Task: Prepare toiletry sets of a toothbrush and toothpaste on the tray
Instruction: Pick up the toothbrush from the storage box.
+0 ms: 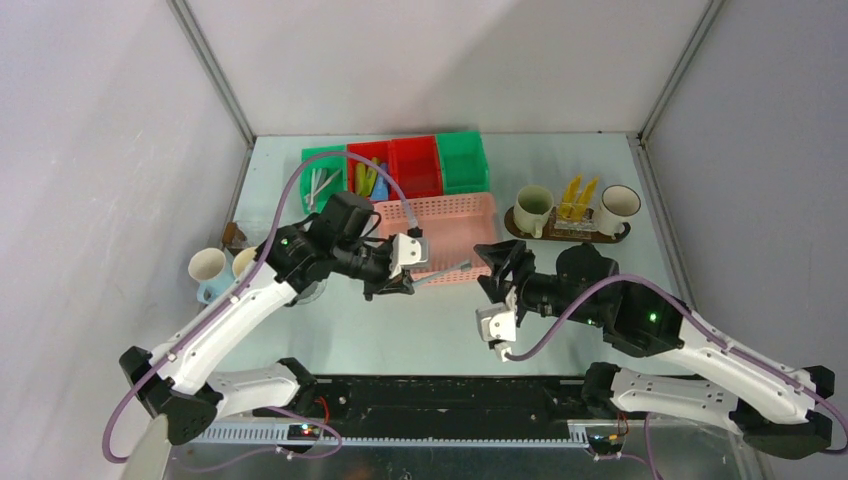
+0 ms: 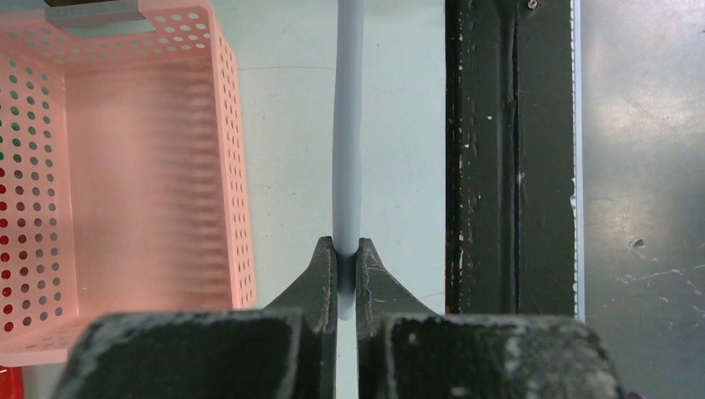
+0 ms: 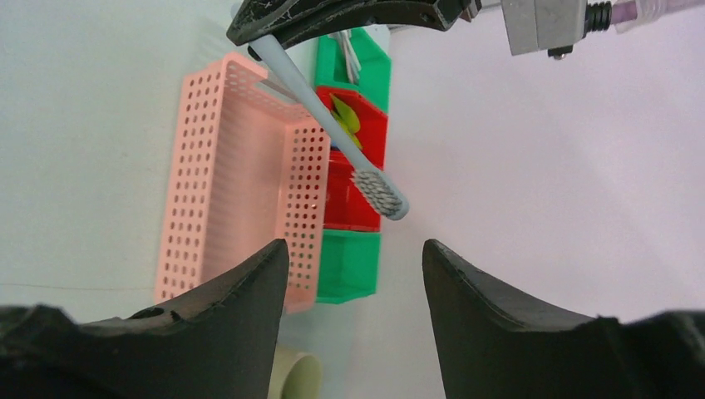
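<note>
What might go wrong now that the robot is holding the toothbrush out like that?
The left tool pinches the toothbrush only near the end of its handle, so it might swing or slip out. The right tool is open and not around it yet, so a handover could miss and drop it by the pink basket.

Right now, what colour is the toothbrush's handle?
The toothbrush is pale grey-blue, clearest in the left wrist view.
</note>
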Robot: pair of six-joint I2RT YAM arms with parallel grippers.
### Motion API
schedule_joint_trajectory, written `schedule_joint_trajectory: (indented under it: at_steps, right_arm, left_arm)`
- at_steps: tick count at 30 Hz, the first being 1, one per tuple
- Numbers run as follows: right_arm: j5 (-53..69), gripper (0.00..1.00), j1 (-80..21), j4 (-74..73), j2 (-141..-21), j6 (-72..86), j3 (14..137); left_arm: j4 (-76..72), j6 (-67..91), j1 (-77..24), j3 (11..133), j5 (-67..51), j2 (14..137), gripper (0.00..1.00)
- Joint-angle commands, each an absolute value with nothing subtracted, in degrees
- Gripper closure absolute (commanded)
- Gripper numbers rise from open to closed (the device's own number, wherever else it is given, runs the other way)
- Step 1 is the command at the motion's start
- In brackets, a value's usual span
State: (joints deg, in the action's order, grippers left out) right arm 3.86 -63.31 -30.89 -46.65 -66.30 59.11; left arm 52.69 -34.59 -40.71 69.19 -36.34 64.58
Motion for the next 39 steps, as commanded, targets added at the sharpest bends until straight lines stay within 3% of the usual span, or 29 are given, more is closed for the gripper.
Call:
schedule_joint_trajectory:
  at_steps: [1, 32, 39]
  right_arm:
    - [5.2, 0.38, -63.7, -27.0, -47.8, -74.7, 61.0]
    - [5.1, 0.67, -68.3, -29.8, -54.1, -99.3, 61.0]
    - [3.5, 0.83, -68.8, -31.0, -54.2, -101.3, 61.0]
  left_arm:
    - [55.8, -37.1, -40.6, 71.9, -36.2, 64.6, 1.0]
    - [60.7, -39.7, -40.7, 75.3, -37.5, 65.9, 1.0]
    - [60.7, -39.8, -40.6, 75.3, -37.2, 66.1, 1.0]
